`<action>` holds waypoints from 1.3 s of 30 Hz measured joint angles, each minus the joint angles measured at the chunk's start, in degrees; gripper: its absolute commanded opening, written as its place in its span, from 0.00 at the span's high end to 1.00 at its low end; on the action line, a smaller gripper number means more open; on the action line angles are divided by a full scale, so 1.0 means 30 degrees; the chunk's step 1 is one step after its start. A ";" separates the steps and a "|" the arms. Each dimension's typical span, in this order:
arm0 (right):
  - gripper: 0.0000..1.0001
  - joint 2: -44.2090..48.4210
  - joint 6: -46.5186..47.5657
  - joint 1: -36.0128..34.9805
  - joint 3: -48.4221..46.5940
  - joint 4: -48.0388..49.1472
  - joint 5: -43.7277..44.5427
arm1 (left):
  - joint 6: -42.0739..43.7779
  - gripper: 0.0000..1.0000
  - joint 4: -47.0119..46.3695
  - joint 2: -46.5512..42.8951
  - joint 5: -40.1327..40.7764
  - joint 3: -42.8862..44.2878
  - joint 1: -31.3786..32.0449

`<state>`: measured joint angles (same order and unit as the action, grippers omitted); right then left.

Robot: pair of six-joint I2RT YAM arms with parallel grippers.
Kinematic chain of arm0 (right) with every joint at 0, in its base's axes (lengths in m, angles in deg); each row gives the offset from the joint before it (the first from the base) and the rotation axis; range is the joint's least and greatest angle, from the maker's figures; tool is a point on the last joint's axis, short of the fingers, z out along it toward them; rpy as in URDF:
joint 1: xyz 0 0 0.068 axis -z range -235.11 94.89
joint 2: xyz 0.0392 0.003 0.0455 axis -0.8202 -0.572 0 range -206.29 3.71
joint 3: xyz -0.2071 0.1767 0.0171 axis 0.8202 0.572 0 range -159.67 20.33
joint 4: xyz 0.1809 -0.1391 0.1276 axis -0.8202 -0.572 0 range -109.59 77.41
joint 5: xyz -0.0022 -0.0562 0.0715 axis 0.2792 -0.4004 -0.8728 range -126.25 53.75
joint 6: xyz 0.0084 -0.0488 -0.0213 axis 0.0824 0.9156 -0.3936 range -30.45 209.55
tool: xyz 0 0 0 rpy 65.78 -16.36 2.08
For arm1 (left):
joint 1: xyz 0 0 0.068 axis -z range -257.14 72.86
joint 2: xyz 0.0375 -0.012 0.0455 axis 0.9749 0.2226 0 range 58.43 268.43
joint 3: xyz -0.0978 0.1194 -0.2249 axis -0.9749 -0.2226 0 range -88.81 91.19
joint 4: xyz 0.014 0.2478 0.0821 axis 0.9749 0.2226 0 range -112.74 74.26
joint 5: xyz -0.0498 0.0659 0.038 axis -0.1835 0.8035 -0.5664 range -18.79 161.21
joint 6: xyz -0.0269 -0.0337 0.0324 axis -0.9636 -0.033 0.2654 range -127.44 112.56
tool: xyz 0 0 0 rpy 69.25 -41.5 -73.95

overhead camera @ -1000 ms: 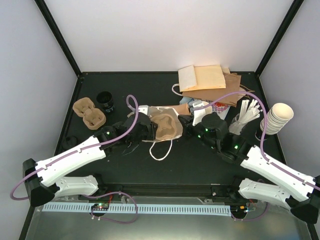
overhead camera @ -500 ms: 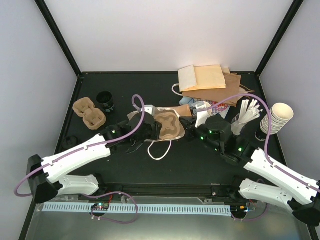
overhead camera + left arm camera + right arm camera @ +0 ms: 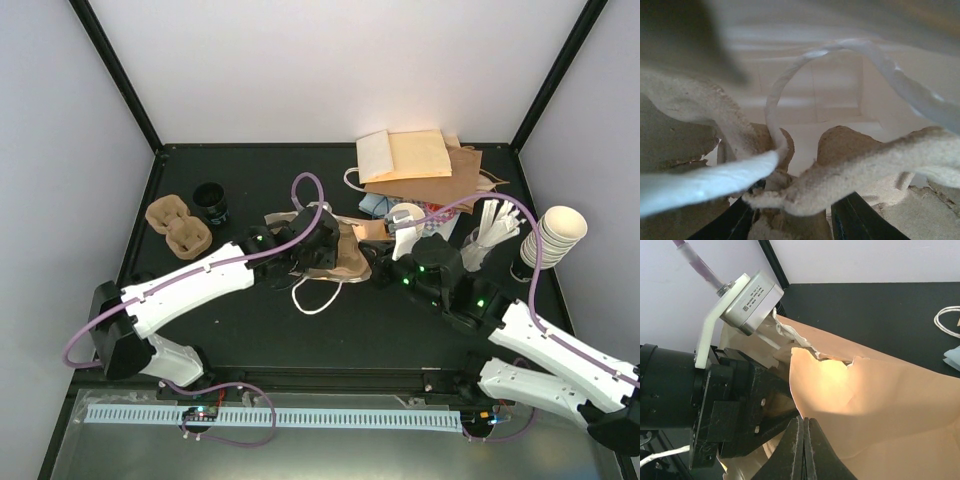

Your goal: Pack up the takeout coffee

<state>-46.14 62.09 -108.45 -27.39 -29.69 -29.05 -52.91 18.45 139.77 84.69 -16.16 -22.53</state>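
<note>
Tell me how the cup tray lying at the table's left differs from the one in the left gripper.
The loose tray lies flat on the table, in full view and untouched; the gripped tray is clamped in the left gripper at the mouth of the paper bag, mostly hidden. The loose tray sits far left; the gripped tray is mid-table, between the arms. Both are brown moulded pulp.

Pulp cup tray (image 3: 180, 228) far left, stacked cream cups (image 3: 555, 237) right, flat paper bags (image 3: 415, 160) behind.
</note>
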 measured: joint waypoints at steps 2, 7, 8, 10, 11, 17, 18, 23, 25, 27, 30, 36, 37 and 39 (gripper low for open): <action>0.99 0.0000 -0.0342 0.0000 0.0131 0.0073 -0.0029 | 0.0066 0.66 0.0007 0.0066 -0.0058 0.0000 -0.0080; 0.99 0.0146 -0.1064 0.0000 0.0590 0.0423 -0.0138 | 0.0444 0.67 0.0146 0.0233 -0.0058 0.0000 -0.0495; 0.99 0.0240 -0.1224 0.0000 0.0772 0.0546 -0.0189 | 0.0525 0.68 0.0175 0.0299 -0.0066 0.0000 -0.0627; 0.99 0.0357 -0.1486 -0.0007 0.0976 0.0627 -0.0313 | 0.0670 0.69 0.0262 0.0423 -0.0087 0.0000 -0.0991; 0.99 0.0372 -0.1610 -0.0015 0.1049 0.0729 -0.0393 | 0.0714 0.69 0.0313 0.0437 -0.0102 0.0000 -0.1188; 0.99 -0.0372 -0.2419 -0.0022 0.0998 0.2193 -0.1523 | 0.1508 0.69 0.0991 0.0364 0.0066 0.0051 -0.1843; 0.99 -0.0714 -0.2557 -0.0044 0.0933 0.2484 -0.1916 | 0.1705 0.69 0.1297 0.0313 0.0146 0.0138 -0.1843; 0.99 -0.2135 -0.3468 -0.0415 0.0248 0.3694 -0.2922 | 0.2754 0.68 0.3636 -0.0233 0.0634 0.1668 -0.1858; 0.99 -0.2200 -0.3810 -0.0503 0.0117 0.4233 -0.3009 | 0.3213 0.68 0.4109 -0.0947 0.0590 0.1989 -0.1960; 0.99 -0.2033 -0.4189 -0.0539 0.0102 0.4575 -0.2951 | 0.3716 0.68 0.4269 -0.1785 0.0393 0.2011 -0.1974; 0.99 -0.1421 -0.4583 -0.0539 0.0291 0.4634 -0.2769 | 0.4189 0.68 0.4153 -0.2594 -0.0233 0.1843 -0.1967; 0.99 0.1231 -0.4692 -0.0554 0.2637 0.4146 -0.2047 | 0.4153 0.68 0.3672 -0.1311 -0.2448 0.1107 -0.1967; 0.99 0.1719 -0.4677 -0.0554 0.3024 0.3840 -0.1902 | 0.4102 0.69 0.3548 -0.0903 -0.2798 0.1100 -0.1967; 0.99 0.2572 -0.4583 -0.0554 0.3621 0.3220 -0.1545 | 0.4007 0.68 0.3249 -0.0095 -0.3359 0.1100 -0.1945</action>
<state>-38.42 48.34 -110.11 -16.53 -20.03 -33.68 -40.89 28.20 139.49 74.61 -12.86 -28.36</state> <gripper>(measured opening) 0.027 0.317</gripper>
